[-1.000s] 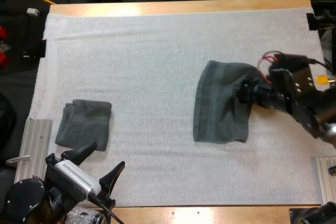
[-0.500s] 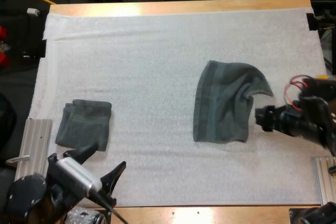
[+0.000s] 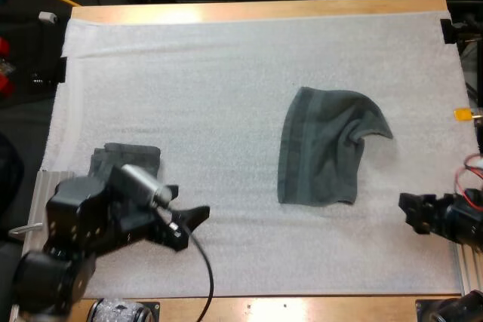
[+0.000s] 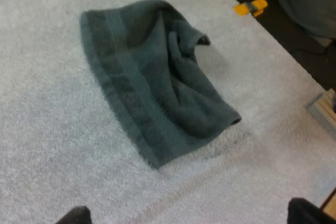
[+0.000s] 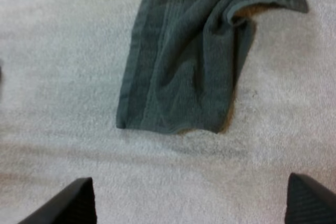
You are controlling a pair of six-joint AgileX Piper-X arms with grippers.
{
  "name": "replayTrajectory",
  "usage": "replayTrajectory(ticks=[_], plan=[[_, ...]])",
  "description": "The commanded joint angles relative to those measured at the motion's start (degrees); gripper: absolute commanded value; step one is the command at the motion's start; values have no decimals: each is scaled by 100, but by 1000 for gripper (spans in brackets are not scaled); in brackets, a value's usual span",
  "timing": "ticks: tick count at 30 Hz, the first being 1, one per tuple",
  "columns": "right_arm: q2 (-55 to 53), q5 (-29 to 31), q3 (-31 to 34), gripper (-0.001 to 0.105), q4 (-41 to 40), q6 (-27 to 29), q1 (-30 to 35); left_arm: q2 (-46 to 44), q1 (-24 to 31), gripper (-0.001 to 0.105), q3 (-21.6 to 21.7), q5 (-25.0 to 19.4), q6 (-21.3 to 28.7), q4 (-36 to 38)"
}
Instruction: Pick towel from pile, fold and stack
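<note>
Towel (image 3: 324, 152) dark grey-green, rumpled, lying loose on white mat (image 3: 211, 73), toward 3 o'clock from mat's middle, right tool (image 3: 411, 213) released, fingers apart, at 4 o'clock of it, left tool (image 3: 187, 220) released, fingers apart, toward mat's 7 o'clock, near folded towel (image 3: 139, 154) at 8 o'clock.

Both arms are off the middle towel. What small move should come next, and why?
Probably bring the left gripper to the left edge of the towel. It is open and points that way; the right gripper, open too, sits at the mat edge; the towel lies rumpled at its far right corner, not neatly folded.
</note>
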State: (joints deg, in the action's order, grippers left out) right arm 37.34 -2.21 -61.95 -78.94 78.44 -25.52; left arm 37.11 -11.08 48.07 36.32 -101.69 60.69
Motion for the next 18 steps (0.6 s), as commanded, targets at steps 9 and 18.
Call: replayTrajectory(ticks=[9, 18], plan=[[-151, -147, -53, 71, -161, -28, 0, 1509, -1090, 70, 24, -233, -165, -770], [-151, -196, -53, 71, -663, -6, 0, 3007, -1986, 70, 24, -354, -704, -1838]])
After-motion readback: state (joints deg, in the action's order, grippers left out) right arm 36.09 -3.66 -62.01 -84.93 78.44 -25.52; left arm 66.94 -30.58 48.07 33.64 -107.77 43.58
